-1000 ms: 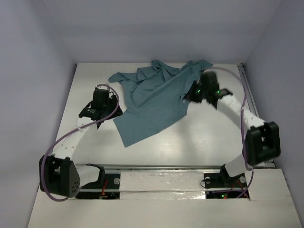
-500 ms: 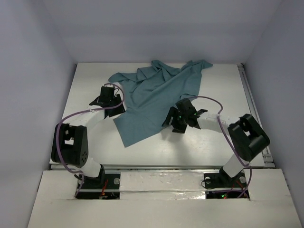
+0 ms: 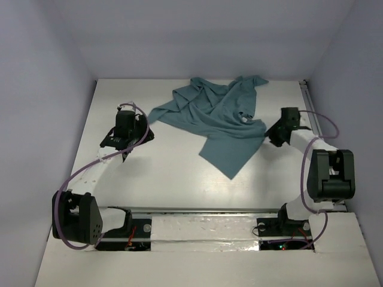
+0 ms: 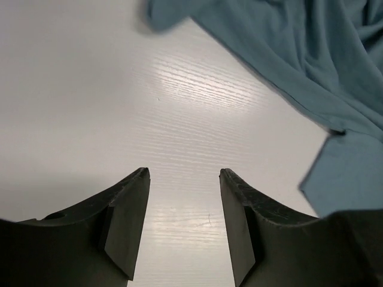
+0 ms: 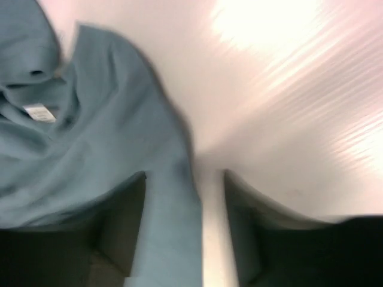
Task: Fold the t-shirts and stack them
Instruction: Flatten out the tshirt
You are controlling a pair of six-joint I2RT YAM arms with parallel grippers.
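Teal t-shirt (image 3: pixel 227 119), white neck label (image 5: pixel 39 112) unreadable, left jaws apart, empty, right jaws apart over edge

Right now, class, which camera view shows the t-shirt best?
The top view: the whole t-shirt lies crumpled on the table, its full outline visible. The left wrist view catches only one edge and a corner. The right wrist view is blurred, showing part of it with the white label.
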